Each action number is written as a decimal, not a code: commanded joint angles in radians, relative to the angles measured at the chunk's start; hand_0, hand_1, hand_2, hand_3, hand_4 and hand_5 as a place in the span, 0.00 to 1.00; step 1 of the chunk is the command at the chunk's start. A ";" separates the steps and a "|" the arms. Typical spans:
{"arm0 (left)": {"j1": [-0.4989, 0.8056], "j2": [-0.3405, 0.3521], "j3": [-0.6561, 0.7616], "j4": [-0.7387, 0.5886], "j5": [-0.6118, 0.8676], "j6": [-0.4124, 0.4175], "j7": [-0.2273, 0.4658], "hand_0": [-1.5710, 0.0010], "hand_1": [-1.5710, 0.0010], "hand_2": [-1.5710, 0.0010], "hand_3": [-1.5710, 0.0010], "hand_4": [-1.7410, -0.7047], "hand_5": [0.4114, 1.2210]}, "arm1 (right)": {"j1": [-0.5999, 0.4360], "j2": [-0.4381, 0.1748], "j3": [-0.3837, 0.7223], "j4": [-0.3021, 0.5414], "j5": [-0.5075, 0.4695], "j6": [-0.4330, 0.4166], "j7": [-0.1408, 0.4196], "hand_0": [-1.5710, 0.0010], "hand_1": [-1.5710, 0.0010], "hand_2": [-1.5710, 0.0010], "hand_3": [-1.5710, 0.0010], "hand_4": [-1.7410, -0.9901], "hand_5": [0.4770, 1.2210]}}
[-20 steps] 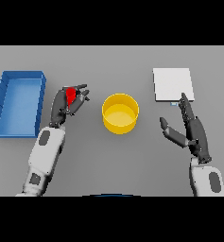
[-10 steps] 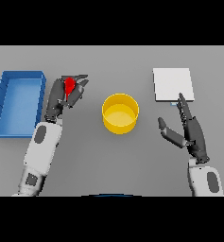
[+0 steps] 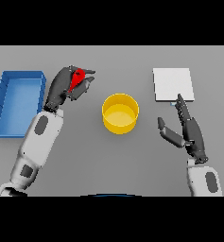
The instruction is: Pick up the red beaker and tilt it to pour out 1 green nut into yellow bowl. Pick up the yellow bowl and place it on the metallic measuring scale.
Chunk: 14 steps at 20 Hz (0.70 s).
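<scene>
We are gripping the beaker (image 3: 76,79) in the curled left hand (image 3: 66,86), with the bowl (image 3: 120,113) lying right and nearer; the right hand (image 3: 185,130) is resting spread.

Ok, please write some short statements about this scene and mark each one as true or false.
1. The left hand has its fingers curled round the red beaker. True.
2. The yellow bowl is standing on the metallic measuring scale. False: it stands on the grey table, apart from the scale and to the left of it.
3. The right hand is holding the bowl. False: it is open, to the right of the bowl, and holds nothing.
4. The blue bin lies at the left side of the table. True.
5. The beaker is directly above the bowl. False: it is up and to the left of it.
</scene>
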 commanded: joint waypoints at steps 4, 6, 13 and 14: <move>-0.077 0.079 -0.145 0.022 -0.157 -0.043 0.052 0.00 0.00 0.00 0.00 0.03 0.89 | 0.012 0.000 -0.003 -0.003 -0.001 -0.002 -0.002 1.00 1.00 1.00 1.00 0.62 0.28; -0.135 0.112 -0.208 0.060 -0.223 -0.082 0.089 0.00 0.00 0.00 0.00 0.02 0.91 | 0.012 0.000 0.001 -0.007 0.012 -0.009 -0.007 1.00 1.00 1.00 1.00 0.61 0.29; -0.287 0.182 -0.421 0.126 -0.359 -0.305 0.122 0.00 0.00 0.00 0.00 0.10 0.98 | 0.020 0.000 -0.003 -0.020 0.002 -0.006 0.005 1.00 1.00 1.00 1.00 0.60 0.28; -0.315 0.183 -0.445 0.147 -0.373 -0.327 0.115 0.00 0.00 0.00 0.00 0.13 0.98 | 0.021 0.010 0.002 -0.018 -0.008 0.000 0.013 1.00 1.00 1.00 1.00 0.61 0.27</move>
